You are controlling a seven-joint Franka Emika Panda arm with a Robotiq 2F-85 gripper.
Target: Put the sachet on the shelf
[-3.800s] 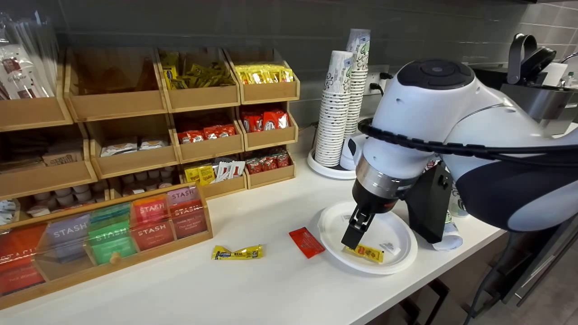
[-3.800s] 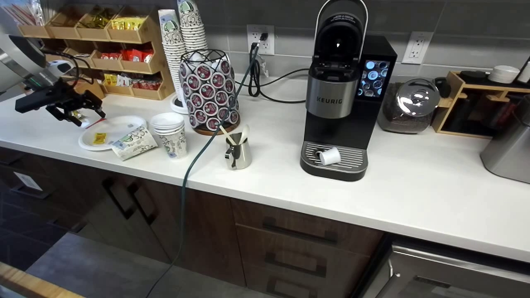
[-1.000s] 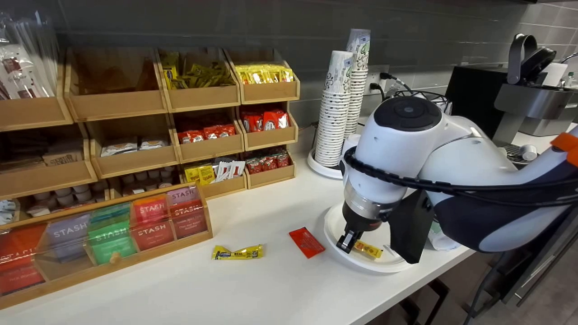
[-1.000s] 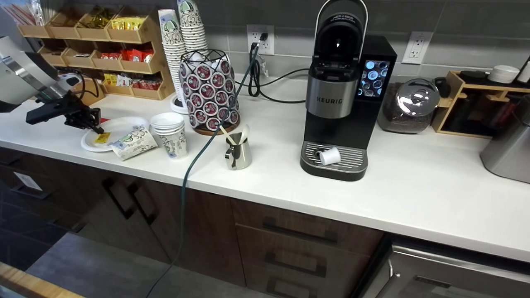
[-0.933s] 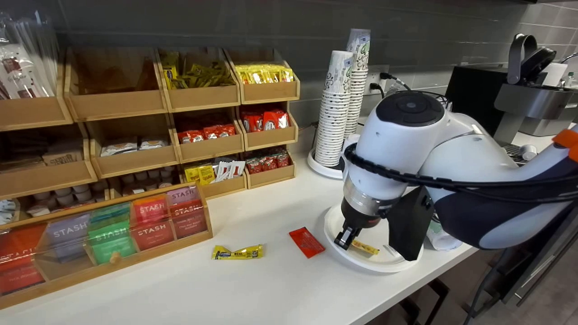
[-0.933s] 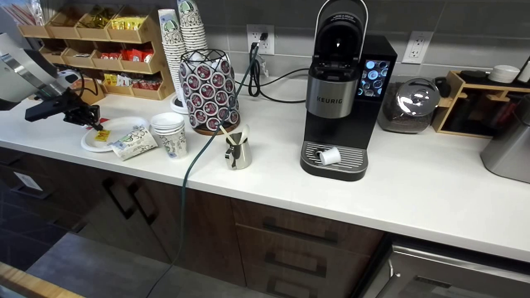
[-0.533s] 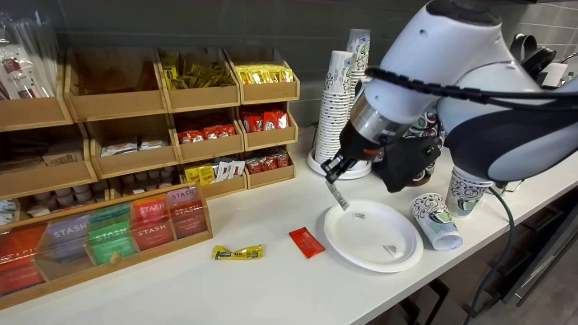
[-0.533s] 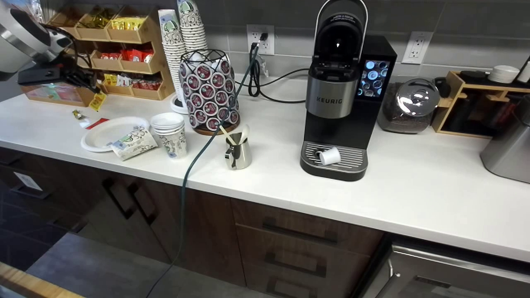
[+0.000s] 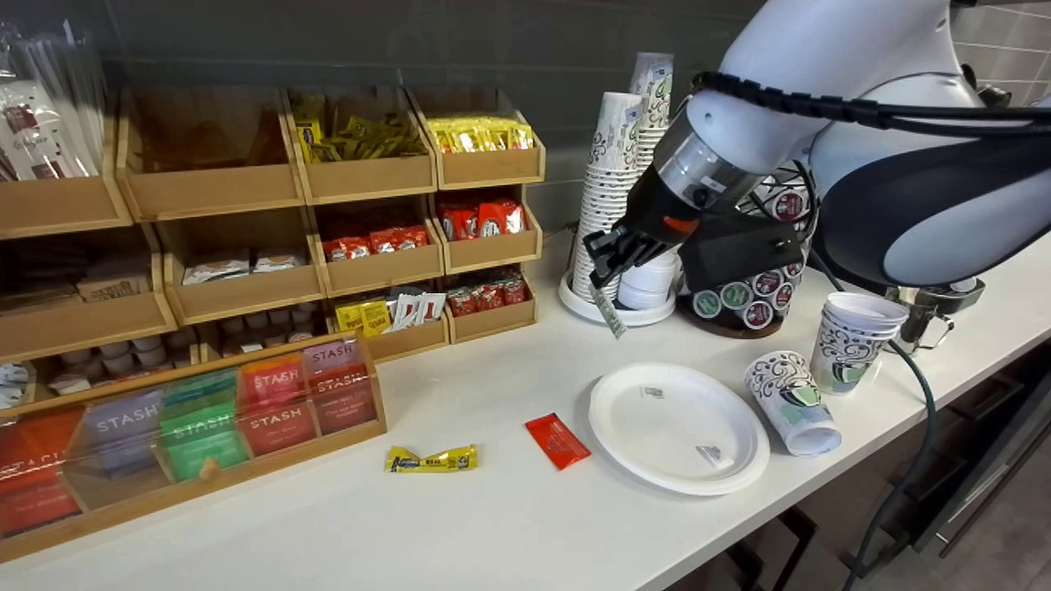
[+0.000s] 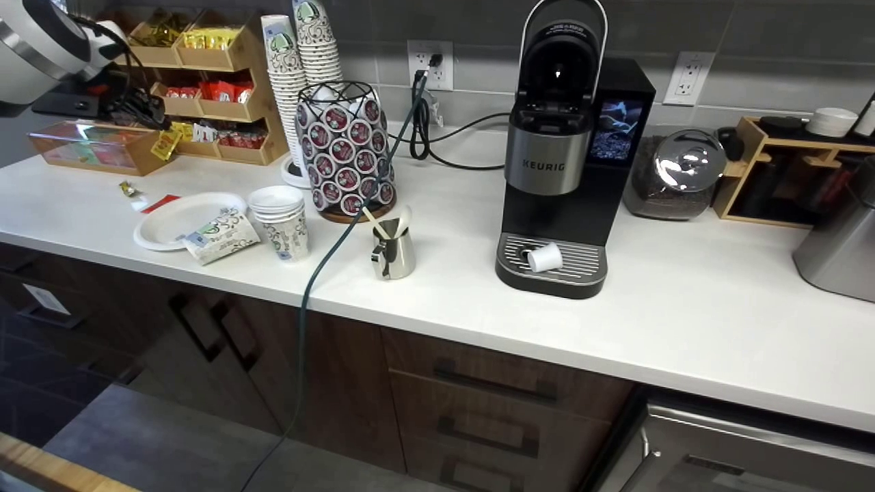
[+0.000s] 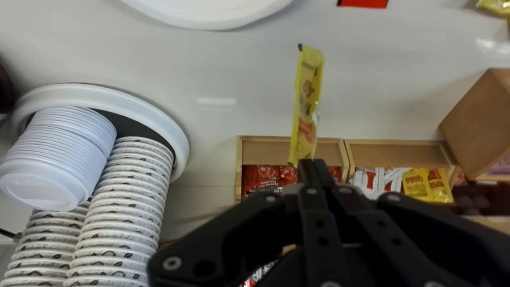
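The sachet (image 11: 306,99), a small yellow packet with dark print, hangs by one end from my gripper (image 11: 313,162), whose fingers are pressed together on it. In an exterior view the sachet (image 9: 608,312) shows edge-on below the gripper (image 9: 598,275), in the air in front of the cup stacks. The shelf (image 9: 369,180), a light wooden rack of three tiers, stands left of the gripper there. Its bottom compartments (image 11: 394,155) appear beyond the fingertips in the wrist view, with red packets, white packets and yellow packets inside. The arm covers part of the shelf (image 10: 212,58).
Tall paper cup stacks (image 9: 608,197) and a pod holder (image 10: 342,150) stand close to the arm. On the counter lie a white plate (image 9: 678,431), a tipped cup (image 9: 792,402), a red packet (image 9: 557,441) and a longer yellow packet (image 9: 432,460). A tea tray (image 9: 197,435) fronts the shelf.
A second ago my gripper was down at the plate with the sachet. Both have since risen off it and moved back toward the cup stacks and shelf. The plate now holds no packet.
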